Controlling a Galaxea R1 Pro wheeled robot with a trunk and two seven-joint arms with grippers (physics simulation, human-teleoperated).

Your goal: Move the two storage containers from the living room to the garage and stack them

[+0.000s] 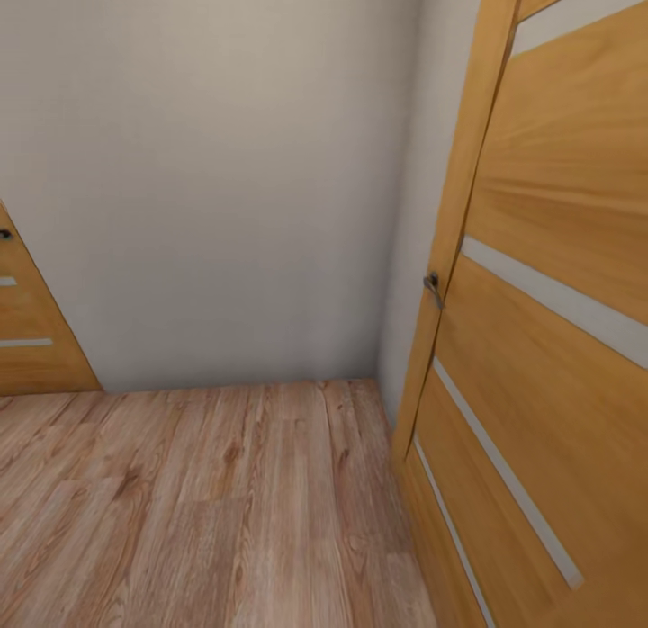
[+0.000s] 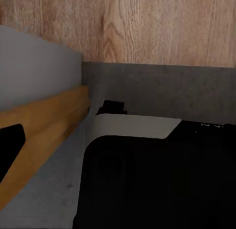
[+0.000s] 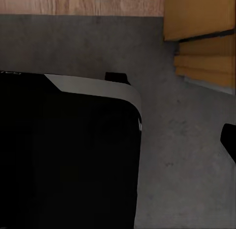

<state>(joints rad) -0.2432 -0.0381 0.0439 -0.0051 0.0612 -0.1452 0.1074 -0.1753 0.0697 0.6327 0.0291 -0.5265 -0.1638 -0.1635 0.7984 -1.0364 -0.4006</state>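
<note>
A white wall [image 1: 207, 178] ahead, wood-plank floor [image 1: 207, 511] below, an orange door [image 1: 549, 340] at right — grey concrete floor [image 3: 187, 155] under the wrists; finger states cannot be told.

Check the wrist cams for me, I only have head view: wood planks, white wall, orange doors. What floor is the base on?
Observer: In the left wrist view the black base sits over grey concrete floor, not planks.
Operator: Where do the planks start?
Observer: The right wrist view shows the wood-plank floor meeting the concrete in a straight line just beyond the base.
Operator: Any door close to the base?
Observer: In the right wrist view an orange door stands over the concrete, apart from the base.
</note>
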